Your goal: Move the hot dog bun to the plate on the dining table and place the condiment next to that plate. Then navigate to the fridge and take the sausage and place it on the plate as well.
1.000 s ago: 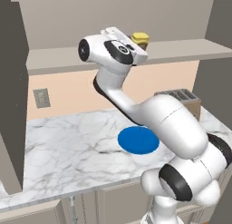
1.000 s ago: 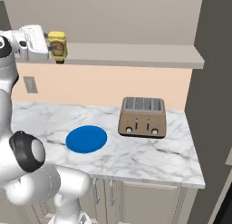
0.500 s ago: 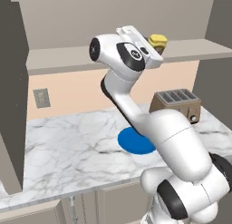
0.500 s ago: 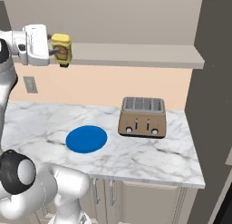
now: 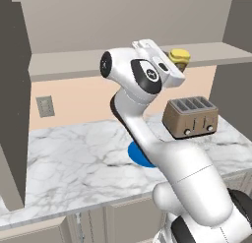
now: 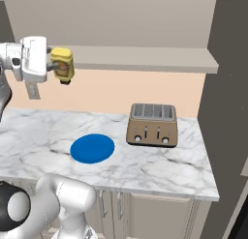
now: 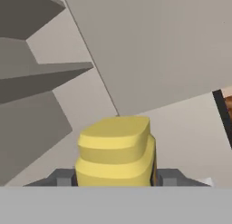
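Condiment clamped in jaws above counter; brown-orange label, writing unreadable.

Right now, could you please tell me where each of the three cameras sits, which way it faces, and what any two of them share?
Left base view: behind the arm to its left, facing the marble wall counter; the white arm rises from the lower right, hand raised near the shelf.
Right base view: behind the arm to its right, facing the same counter; the hand holds the condiment at upper left.
Hand view: on the hand, looking along the condiment toward grey panels.
Both base views share the blue plate and the toaster.
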You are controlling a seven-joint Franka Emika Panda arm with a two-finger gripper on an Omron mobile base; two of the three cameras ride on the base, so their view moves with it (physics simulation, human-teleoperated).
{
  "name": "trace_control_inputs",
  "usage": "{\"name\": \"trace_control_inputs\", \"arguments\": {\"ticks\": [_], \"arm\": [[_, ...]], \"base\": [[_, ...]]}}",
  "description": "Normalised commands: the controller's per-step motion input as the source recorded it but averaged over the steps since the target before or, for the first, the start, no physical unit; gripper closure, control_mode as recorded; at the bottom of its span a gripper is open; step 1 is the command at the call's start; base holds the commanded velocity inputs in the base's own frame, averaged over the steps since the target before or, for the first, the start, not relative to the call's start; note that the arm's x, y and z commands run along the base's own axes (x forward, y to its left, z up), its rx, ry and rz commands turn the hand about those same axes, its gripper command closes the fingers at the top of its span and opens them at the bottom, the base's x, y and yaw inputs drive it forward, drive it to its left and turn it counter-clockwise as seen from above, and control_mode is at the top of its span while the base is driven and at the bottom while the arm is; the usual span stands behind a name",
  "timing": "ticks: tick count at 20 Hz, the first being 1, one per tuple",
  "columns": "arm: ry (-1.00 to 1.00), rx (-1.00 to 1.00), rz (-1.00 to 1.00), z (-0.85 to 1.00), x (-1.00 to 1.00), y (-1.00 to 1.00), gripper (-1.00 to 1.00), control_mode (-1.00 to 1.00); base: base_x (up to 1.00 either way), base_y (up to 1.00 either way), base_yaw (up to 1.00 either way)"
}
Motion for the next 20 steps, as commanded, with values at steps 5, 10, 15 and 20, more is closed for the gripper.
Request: {"name": "trace_control_inputs", "arguments": {"ticks": [5, 10, 15, 20], "arm": [[0.0, 0.0, 0.0, 0.0, 0.0, 0.0, 1.0, 1.0], [0.0, 0.0, 0.0, 0.0, 0.0, 0.0, 1.0, 1.0], [0.0, 0.0, 0.0, 0.0, 0.0, 0.0, 1.0, 1.0], [0.0, 0.0, 0.0, 0.0, 0.0, 0.0, 1.0, 1.0]], "base": [[-0.66, -0.02, -0.13], [-0.87, 0.0, -0.47], [-0.7, -0.04, -0.68], [-0.44, -0.11, -0.77]]}}
